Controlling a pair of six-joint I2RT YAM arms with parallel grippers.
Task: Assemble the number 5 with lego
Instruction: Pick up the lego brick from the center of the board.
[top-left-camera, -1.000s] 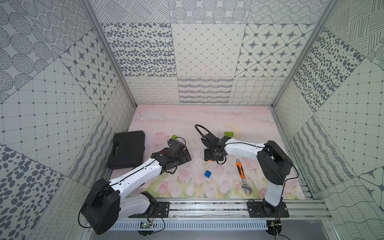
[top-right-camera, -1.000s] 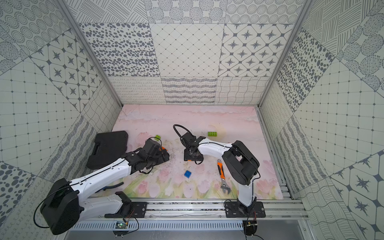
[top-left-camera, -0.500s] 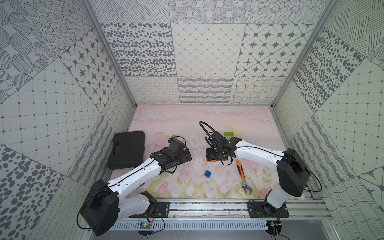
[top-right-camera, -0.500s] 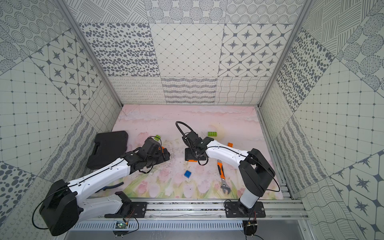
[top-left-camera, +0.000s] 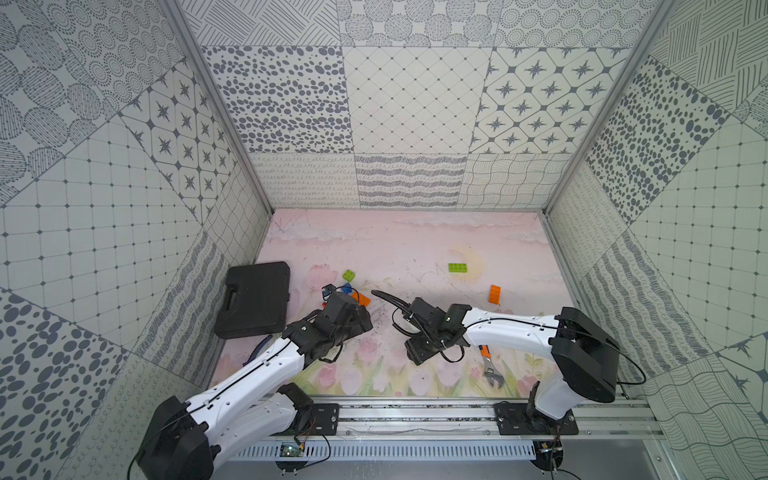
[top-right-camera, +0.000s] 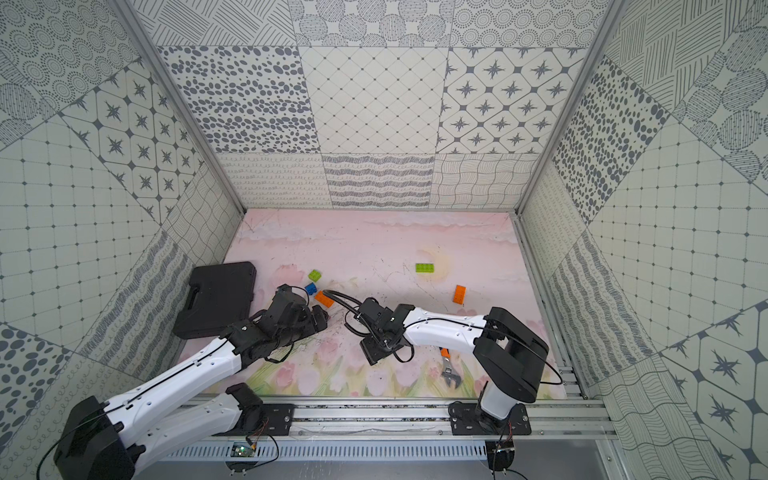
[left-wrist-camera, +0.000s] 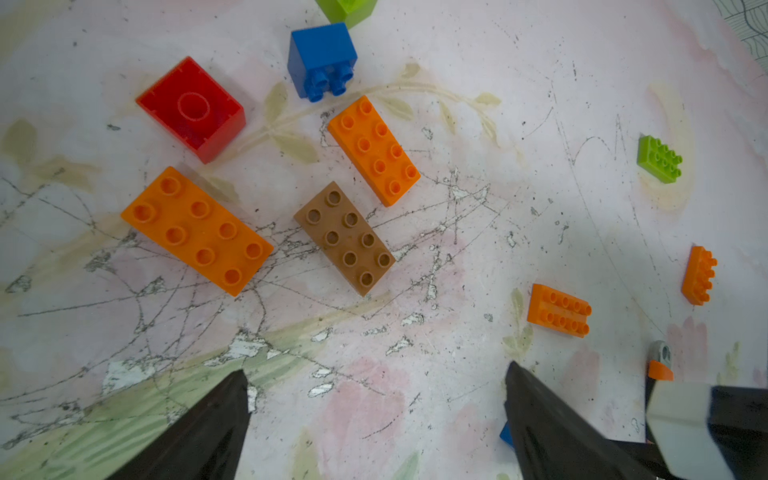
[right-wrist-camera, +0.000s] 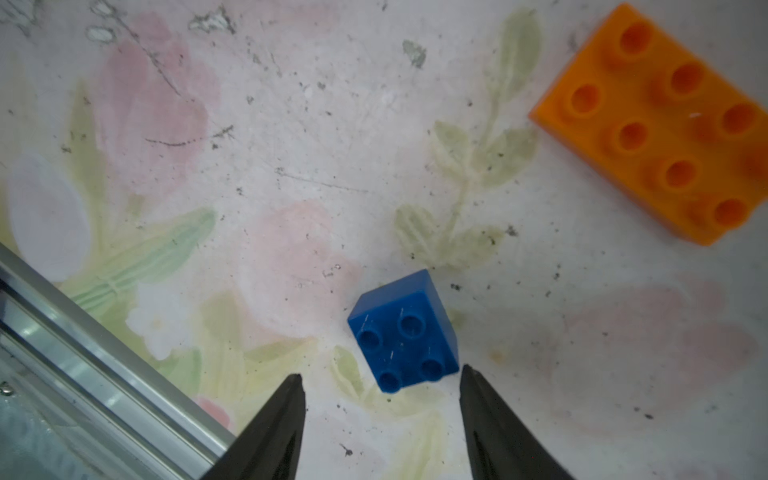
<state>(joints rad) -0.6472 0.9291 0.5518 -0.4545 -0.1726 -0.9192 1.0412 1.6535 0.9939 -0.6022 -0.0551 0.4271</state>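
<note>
Right gripper (right-wrist-camera: 380, 419) hangs low over the counter (right-wrist-camera: 291, 187) with its 2 dark fingers (right-wrist-camera: 274, 432) apart and nothing between them. Just ahead of the tips sits a small blue 2x2 brick (right-wrist-camera: 405, 332), studs up; one corner of it lies very near the tip of one finger, but I cannot tell if they touch. Farther out, near the edge of the right wrist view, lies an orange 2x4 brick (right-wrist-camera: 665, 129), flat with studs up. A metal rail (right-wrist-camera: 104, 365) runs along the counter edge behind the gripper.

Left gripper (left-wrist-camera: 376, 415) is wide open and empty, held above the counter. Ahead of its fingers (left-wrist-camera: 203, 428) lies a group of lego, all apart from each other: a brown 2x4 brick (left-wrist-camera: 345, 239) in the middle, a large orange 2x4 brick (left-wrist-camera: 197, 230) beside it, and another orange 2x4 brick (left-wrist-camera: 374, 149) on its other side. Beyond them sit a red brick (left-wrist-camera: 193, 110) turned upside down and a blue brick (left-wrist-camera: 322, 58) lying on its side. Well apart from this group are a lime green brick (left-wrist-camera: 660, 160) and 2 more orange bricks (left-wrist-camera: 559, 309).

In both top views a black case (top-left-camera: 257, 299) lies at the left side of the counter, and an orange-handled wrench (top-left-camera: 490, 365) lies near the right arm (top-left-camera: 511, 332).
</note>
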